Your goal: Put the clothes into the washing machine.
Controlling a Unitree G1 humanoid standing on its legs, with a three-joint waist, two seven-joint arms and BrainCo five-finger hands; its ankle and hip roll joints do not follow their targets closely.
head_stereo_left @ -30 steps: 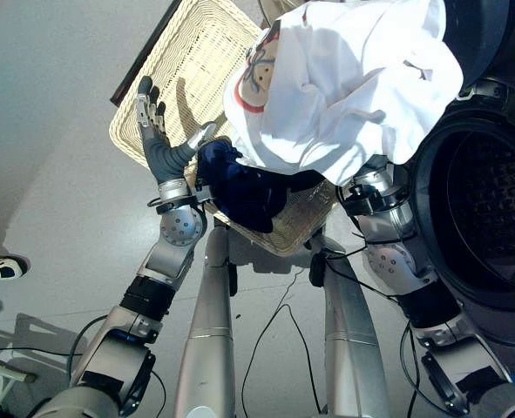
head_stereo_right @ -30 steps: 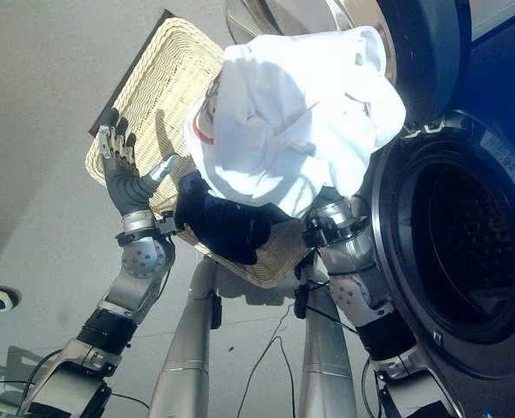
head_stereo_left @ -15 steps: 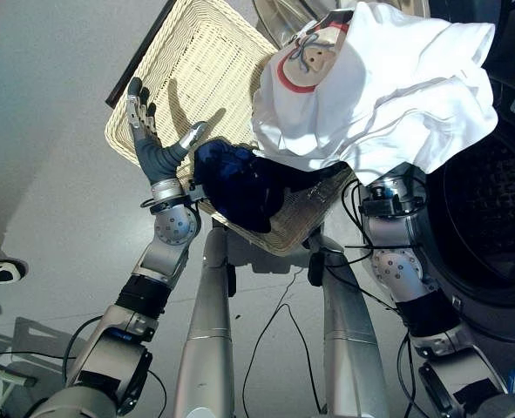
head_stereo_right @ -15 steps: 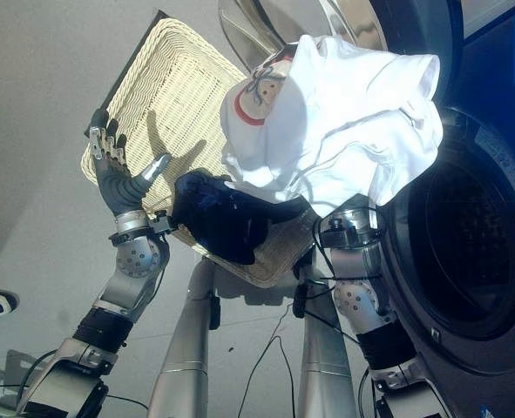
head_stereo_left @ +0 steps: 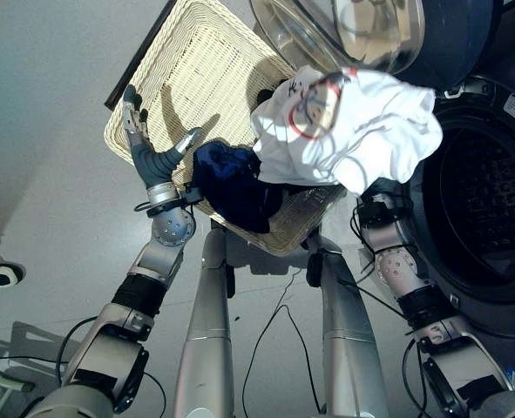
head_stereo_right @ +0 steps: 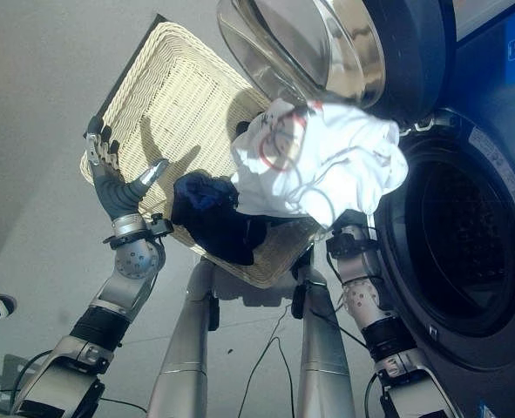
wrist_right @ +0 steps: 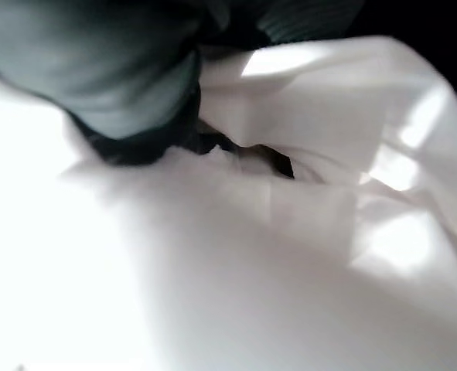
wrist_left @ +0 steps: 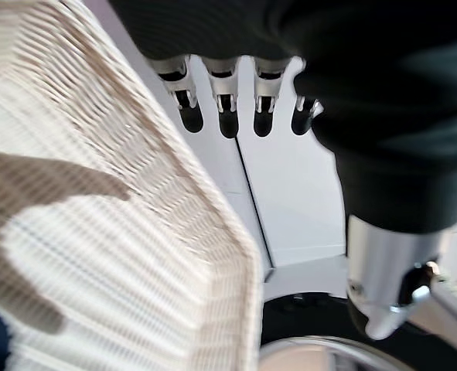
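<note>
Lowered since the earlier frame, white shirt (head_stereo_left: 344, 131) drapes limp over right hand (wrist_right: 127, 85), finger state indeterminate; soft, light, grip bunched folds.

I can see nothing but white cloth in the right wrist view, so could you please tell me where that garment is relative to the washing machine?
Observer: The white garment is bunched over the right arm, just left of the open drum, not inside.
Operator: Is anything left in the basket?
Observer: Yes, a dark blue garment lies in the wicker basket's near end.
Operator: And the left hand?
Observer: The left hand is open at the basket's left rim, holding nothing.
</note>
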